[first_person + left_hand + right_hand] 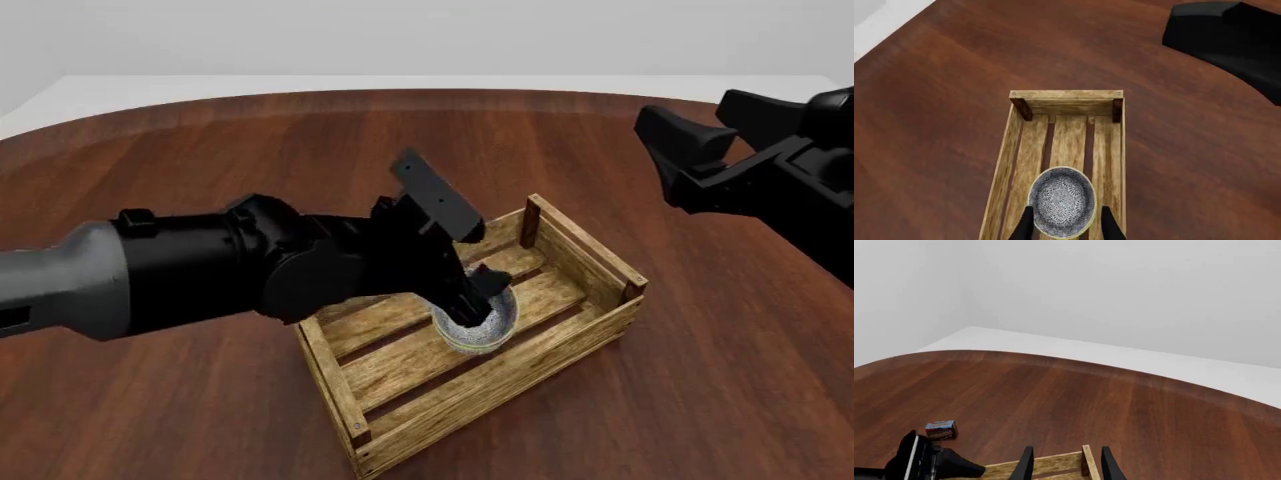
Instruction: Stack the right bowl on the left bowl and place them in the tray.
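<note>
Front view: left hand (478, 296) over patterned bowl (477, 325) inside tray (561, 345), fingers spread astride rim.

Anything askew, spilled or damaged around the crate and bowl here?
Nothing stands out. The patterned bowl sits upright inside the wooden tray, between the left gripper fingers. Only one bowl is distinguishable; whether it's a stack can't be told.

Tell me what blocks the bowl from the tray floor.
Nothing visible. The bowl is already inside the tray, low over its slats between the left gripper fingers; whether it touches the floor I cannot tell. Only one bowl is distinguishable.
</note>
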Robot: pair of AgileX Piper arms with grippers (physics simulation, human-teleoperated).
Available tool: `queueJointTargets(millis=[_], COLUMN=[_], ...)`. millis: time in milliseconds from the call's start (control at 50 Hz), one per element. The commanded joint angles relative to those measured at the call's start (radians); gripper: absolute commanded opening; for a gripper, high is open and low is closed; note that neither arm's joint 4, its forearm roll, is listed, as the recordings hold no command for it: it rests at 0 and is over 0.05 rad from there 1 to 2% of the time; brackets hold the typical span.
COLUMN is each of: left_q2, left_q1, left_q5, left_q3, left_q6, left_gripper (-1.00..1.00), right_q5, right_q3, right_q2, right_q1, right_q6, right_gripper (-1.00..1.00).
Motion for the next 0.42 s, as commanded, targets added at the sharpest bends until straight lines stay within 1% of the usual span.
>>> queueJointTargets(millis=[20,80,180,420], left_q2=[-0.128,-0.162,-0.204,-0.244], left_q1=[0.033,0.054,0.061,0.085], left_q5=[-0.045,-0.059,-0.072,-0.105], left_q3=[0.088,0.110,0.141,0.177], left_q6=[0.016,0.022,0.014,0.014], left_gripper=[1.00,1.00,1.00,1.00], right_q5=[-0.007,-0.010,-0.017,-0.020], right_q3=[0.000,0.001,0.000,0.002], right_q2=[0.011,0.015,0.028,0.033], right_q1=[0.000,0.000,-0.002,-0.009], right_q6=[-0.003,-0.004,-0.006,-0.013], right_gripper=[1.00,1.00,1.00,1.00])
